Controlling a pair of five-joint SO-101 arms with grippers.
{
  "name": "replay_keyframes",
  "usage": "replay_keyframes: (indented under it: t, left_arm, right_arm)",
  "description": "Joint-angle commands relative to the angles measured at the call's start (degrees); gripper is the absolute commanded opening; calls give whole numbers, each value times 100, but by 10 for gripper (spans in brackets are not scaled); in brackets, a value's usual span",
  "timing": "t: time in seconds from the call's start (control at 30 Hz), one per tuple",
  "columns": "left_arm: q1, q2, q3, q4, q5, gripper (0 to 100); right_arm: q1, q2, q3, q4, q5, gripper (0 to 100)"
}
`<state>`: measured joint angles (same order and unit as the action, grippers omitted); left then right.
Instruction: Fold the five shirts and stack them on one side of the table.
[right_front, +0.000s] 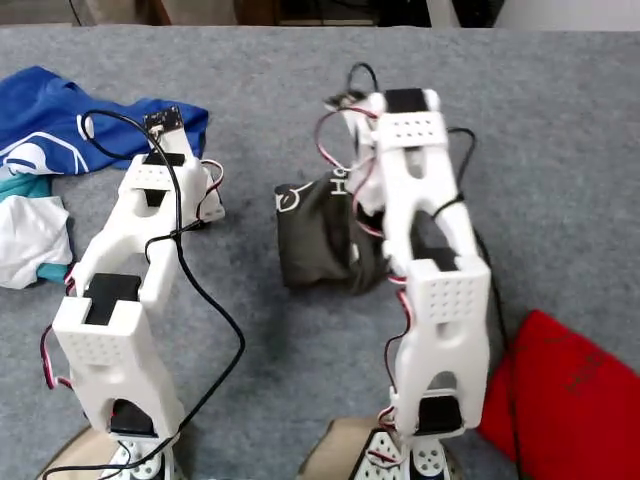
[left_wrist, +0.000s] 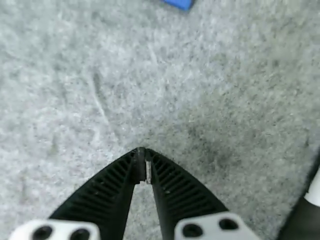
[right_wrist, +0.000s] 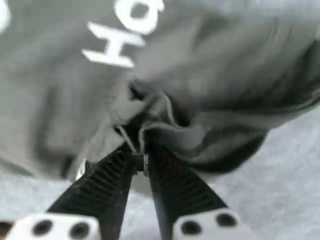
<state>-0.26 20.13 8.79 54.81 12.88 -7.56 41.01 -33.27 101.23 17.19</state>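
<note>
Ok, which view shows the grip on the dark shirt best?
Right wrist view: the right gripper pinches a fold of the dark shirt up close. High view gives the shirt's outline, with the arm covering the grip.

Soft, even indoor light fell from above on the grey felt table (right_front: 560, 120) in the high view. It was moderately bright and gave no glare. The white right arm (right_front: 445, 300) cast only a faint, diffuse shadow on the felt along its right side. At the lower right of the frame the red shirt (right_front: 570, 390) looked flat, with little fold detail.

In the left wrist view a dim, soft-edged shadow lay on the felt near the left gripper (left_wrist: 145, 167).

In the right wrist view the dark grey shirt (right_wrist: 210, 100) was smeared and out of focus. Its white letters were blurred and deep shadow pooled in its folds. The ribbed black fingers of the right gripper (right_wrist: 142, 155) were crisp.
</note>
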Motion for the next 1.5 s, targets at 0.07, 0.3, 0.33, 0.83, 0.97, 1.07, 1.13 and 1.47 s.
replay_keyframes:
  t: [0.07, 0.3, 0.33, 0.83, 0.97, 1.07, 1.13, 1.47]
  left_arm:
    - [-79, -295, -26, -88, -62, 19]
    - [-79, -295, -26, -88, -62, 19]
    - [-70, -295, -26, -88, -62, 19]
    - [-53, -295, -26, -88, -62, 19]
    - [-53, -295, -26, -88, -62, 19]
    - [-62, -295, -26, -88, -62, 19]
    - [-62, -295, -26, -88, -62, 19]
    - [-53, -295, -26, -88, -62, 19]
  right_arm:
    - [875, -1068, 1138, 53, 413, 5]
    - [2053, -1534, 1727, -281, 800, 5]
    - [2062, -1552, 1719, -281, 800, 5]
    - [-391, -787, -945, -229, -211, 5]
    - [-611, 13, -1587, -202, -369, 5]
    - [-646, 426, -1947, -167, -369, 5]
    - [-629, 629, -2149, 9, -360, 5]
    - [-40, 681, -1868, 114, -343, 5]
